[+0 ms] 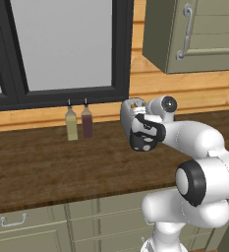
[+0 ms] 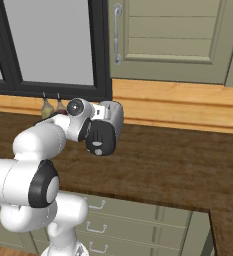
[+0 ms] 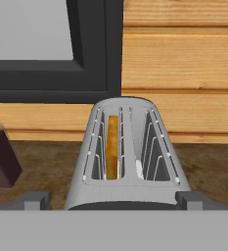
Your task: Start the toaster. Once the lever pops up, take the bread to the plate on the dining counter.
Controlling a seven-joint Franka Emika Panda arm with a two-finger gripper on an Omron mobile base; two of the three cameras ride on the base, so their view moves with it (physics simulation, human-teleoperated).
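One bread slice in toaster between open end effector fingers.

the glossy white rounded robot arm had fat tubular links, black ring bands at its joints, a round grey-black end cap and a dark blocky hand with grey finger tips.

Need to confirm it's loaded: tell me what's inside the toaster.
In the hand view, the toaster has two slots; the left one holds the bread, standing on edge, its orange-tan upper part visible. The right slot shows wire guides; its bottom is hidden.
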